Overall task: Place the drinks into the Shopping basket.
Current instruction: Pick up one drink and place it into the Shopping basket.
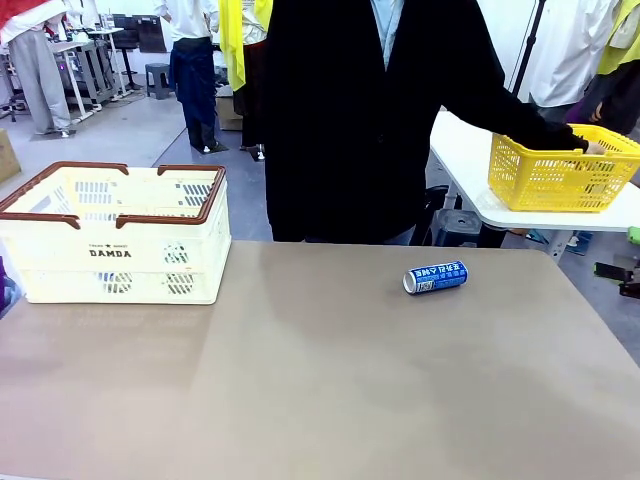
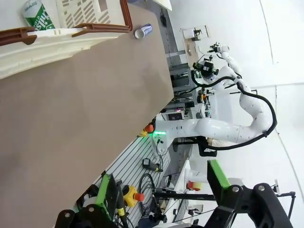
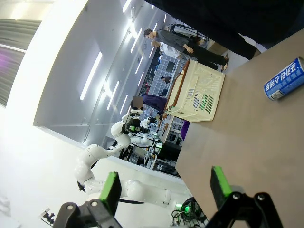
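left gripper (image 2: 160,178) nearest, on the robot's side by the near edge of the table (image 1: 300,400). its jaws are spread wide, green pads well apart, nothing between them. right gripper (image 3: 165,186) likewise wide and empty, looking along the table top toward the far left. both are well apart from the cans and the basket.

table top is brown and bare across the near half. blue can (image 1: 436,277) lies on its side on the far half, right of the middle, silver end facing left, white lettering showing. it touches nothing and is well apart from the shopping basket (image 1: 60,262). the blue can (image 3: 285,78) also lies at the right edge of the right wrist view, and shows small in the left wrist view past the basket's corner.

shopping basket sits at the far left of the table, cream with slotted sides, brown rim and handles, black "damda" on the near wall. green can (image 2: 38,14) with white print is inside it, seen over the rim in the left wrist view. upright or leaning, cannot tell.

beyond the far edge a person (image 1: 340,120) in dark clothes stands about the middle, one arm stretched out to the right. the hand (image 1: 597,147) is inside a yellow mesh basket (image 1: 550,180) on a white side table (image 1: 465,160). whether the hand grips anything, cannot tell.
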